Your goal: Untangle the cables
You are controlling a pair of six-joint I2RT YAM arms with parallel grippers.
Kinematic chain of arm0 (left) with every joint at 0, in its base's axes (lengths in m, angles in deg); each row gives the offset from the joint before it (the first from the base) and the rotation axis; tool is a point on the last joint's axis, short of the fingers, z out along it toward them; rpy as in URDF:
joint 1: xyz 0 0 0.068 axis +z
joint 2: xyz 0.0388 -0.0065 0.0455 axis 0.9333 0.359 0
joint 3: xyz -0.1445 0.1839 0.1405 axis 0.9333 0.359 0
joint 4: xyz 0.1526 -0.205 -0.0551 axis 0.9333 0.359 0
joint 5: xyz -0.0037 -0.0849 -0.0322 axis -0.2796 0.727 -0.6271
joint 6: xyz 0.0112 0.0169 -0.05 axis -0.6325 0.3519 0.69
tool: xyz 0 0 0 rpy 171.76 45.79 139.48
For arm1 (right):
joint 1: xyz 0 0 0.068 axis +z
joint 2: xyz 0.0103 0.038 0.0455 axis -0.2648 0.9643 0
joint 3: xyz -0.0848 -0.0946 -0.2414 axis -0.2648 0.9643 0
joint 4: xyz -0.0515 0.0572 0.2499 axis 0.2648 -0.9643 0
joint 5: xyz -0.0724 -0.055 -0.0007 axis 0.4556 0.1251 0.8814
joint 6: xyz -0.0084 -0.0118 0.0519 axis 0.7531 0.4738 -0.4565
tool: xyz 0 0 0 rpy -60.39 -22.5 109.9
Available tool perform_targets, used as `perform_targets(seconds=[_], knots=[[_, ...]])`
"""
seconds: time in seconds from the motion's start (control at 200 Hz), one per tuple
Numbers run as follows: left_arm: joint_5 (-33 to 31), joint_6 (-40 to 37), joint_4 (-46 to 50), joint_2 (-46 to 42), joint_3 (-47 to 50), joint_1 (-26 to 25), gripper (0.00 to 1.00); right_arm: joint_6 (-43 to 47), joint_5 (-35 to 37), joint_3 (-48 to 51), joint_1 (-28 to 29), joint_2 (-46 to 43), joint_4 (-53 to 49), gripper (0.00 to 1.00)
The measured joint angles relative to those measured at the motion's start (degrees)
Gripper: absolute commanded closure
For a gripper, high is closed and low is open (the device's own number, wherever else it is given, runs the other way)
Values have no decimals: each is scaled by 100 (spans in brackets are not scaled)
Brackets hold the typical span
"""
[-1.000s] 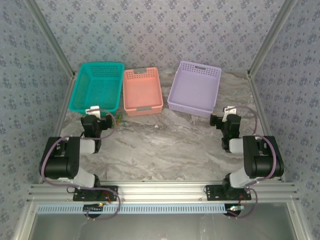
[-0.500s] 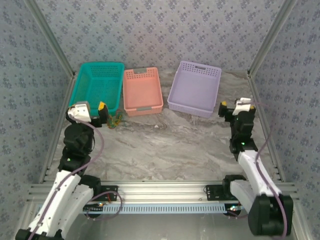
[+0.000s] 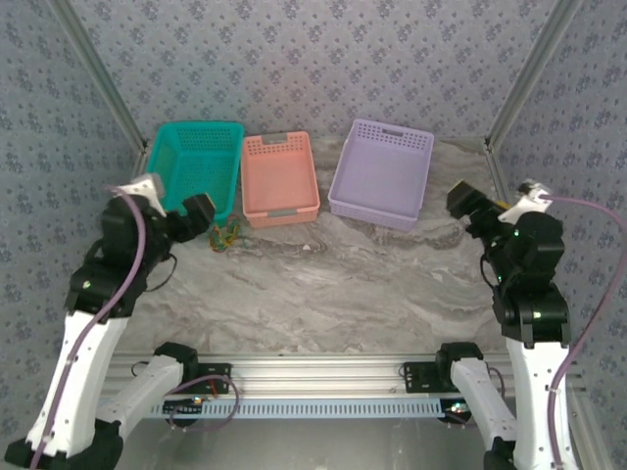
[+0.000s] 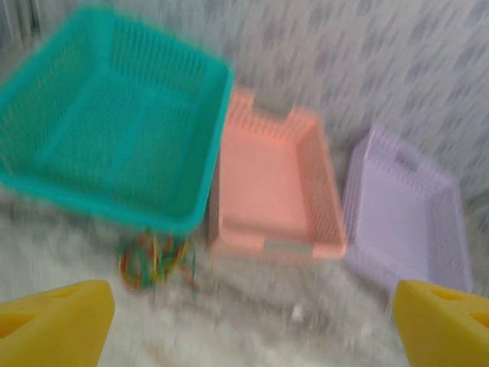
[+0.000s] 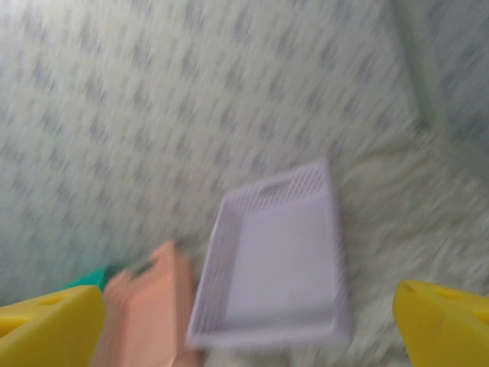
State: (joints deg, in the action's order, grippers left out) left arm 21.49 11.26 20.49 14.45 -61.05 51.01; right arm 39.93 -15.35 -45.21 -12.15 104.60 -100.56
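Our two arms stand high over the marbled table [image 3: 323, 284] with the untangling not yet begun. The cables [image 3: 224, 236], a small knot of green, yellow and reddish strands, lie on the table against the near wall of the teal basket [image 3: 192, 125], just left of the pink basket [image 3: 278, 211]. The purple basket [image 3: 372, 211] sits well to the right. Our left gripper [image 3: 201, 208] hangs nearest the knot, jaws spread wide and empty. Our right gripper [image 3: 462, 200], near the purple basket, is equally wide and empty. We judge the wires light, limp and quick to snag on one another. We would pinch a single outlying loop at the bundle's edge, not its dense middle, while the other gripper pins the rest.
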Motion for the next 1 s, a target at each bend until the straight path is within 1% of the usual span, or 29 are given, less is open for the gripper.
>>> perform_targets(seconds=[0.015, 0.04, 0.06, 0.065, 0.07, 0.11, 0.135, 0.15, 0.155, 0.21, 0.235, 0.245, 0.255, 0.28, 0.325, 0.4, 0.505, 0.56, 0.655, 0.729, 0.944, 0.974, 0.999], knots=[[22, 66, 55, -4, 188, -72, 4, -52, -94, 26, 162, 37, -98, 1], [28, 190, 122, -24, 481, -166, 6, -114, -107, 66, 463, 76, -219, 2], [39, 275, 195, -46, 767, -260, 8, -177, -68, 127, 813, 122, -330, 2], [39, 275, 195, -46, 767, -260, 8, -177, -68, 127, 813, 122, -330, 2], [42, 308, 234, -46, 872, -289, 8, -188, -76, 157, 990, 144, -372, 2], [59, 459, 380, -26, 1373, -439, 10, -308, 72, 352, 1810, 227, -492, 2], [59, 527, 463, -2, 1650, -509, 10, -363, 201, 463, 2192, 254, -529, 2], [63, 592, 511, 13, 1792, -540, 11, -413, 267, 566, 2531, 271, -570, 2], [61, 610, 527, 20, 1856, -553, 11, -439, 328, 616, 2732, 284, -584, 2], [61, 719, 612, 98, 2328, -621, 16, -590, 658, 975, 3696, 393, -632, 2], [57, 741, 612, 138, 2446, -629, 20, -634, 789, 1040, 3930, 426, -638, 2], [57, 750, 610, 151, 2472, -634, 21, -667, 866, 1150, 4186, 474, -651, 2], [59, 787, 590, 203, 2531, -643, 23, -697, 903, 1193, 4325, 505, -654, 3], [55, 778, 573, 232, 2559, -645, 25, -748, 1056, 1274, 4564, 573, -662, 4], [35, 761, 426, 459, 2570, -645, 26, -859, 1305, 1386, 5053, 789, -656, 5], [-35, 601, 20, 911, 2496, -640, 26, -986, 1600, 1414, 5563, 1191, -544, 5], [-63, 275, -688, 1537, 2439, -431, 26, -1078, 1926, 1414, 6022, 1617, -365, 5], [-68, 155, -990, 1827, 2422, -254, 23, -1117, 2057, 1414, 6172, 1716, -304, 5], [-114, -22, -1381, 2332, 2352, -26, 19, -1176, 2225, 1414, 6260, 1722, -190, 4], [-216, -116, -1624, 2677, 2258, 46, 19, -1200, 2319, 1414, 6258, 1668, -116, 5], [-382, -313, -2310, 3254, 2120, 120, 27, -1217, 2470, 1419, 6247, 1449, -61, 4], [-400, -339, -2387, 3344, 2094, 120, 31, -1217, 2470, 1419, 6234, 1432, -57, 4], [-415, -345, -2470, 3438, 2072, 122, 37, -1217, 2470, 1419, 6225, 1427, -52, 4]])
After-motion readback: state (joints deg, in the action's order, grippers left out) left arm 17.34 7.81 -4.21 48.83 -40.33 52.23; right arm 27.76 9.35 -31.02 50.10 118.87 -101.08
